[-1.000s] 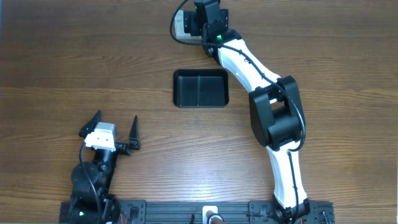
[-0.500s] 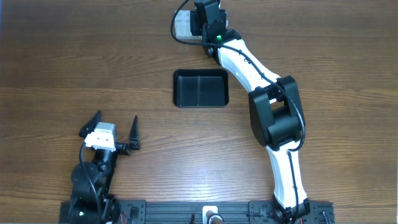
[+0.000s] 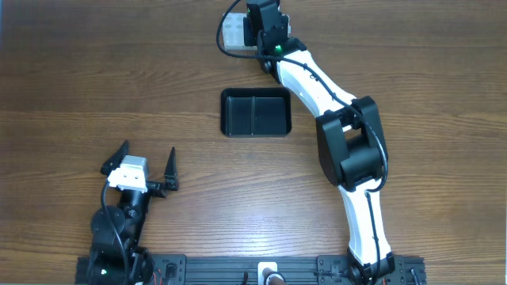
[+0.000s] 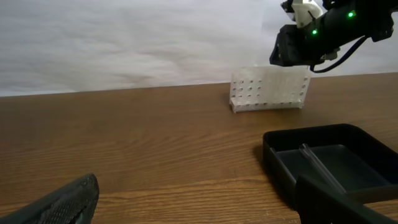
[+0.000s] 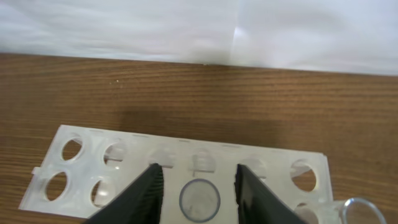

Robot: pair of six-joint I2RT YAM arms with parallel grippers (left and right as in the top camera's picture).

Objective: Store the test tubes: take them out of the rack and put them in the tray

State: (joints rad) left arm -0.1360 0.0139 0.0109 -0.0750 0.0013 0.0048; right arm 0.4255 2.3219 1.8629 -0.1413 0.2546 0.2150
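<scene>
A white perforated test tube rack stands at the table's far edge, seen close up as the rack. My right gripper hangs over it, open, its fingers straddling a clear upright tube with a gap on each side. A second tube stands at the rack's end. The black tray lies at mid-table with one tube lying in it. My left gripper rests open near the front left, holding nothing.
From the left wrist view the rack stands beyond the tray, with the right gripper above it. A white wall backs the table's far edge. Bare wood lies between the tray and the left arm.
The right wrist has edged very slightly to the left over the rack. The left arm has not moved.
</scene>
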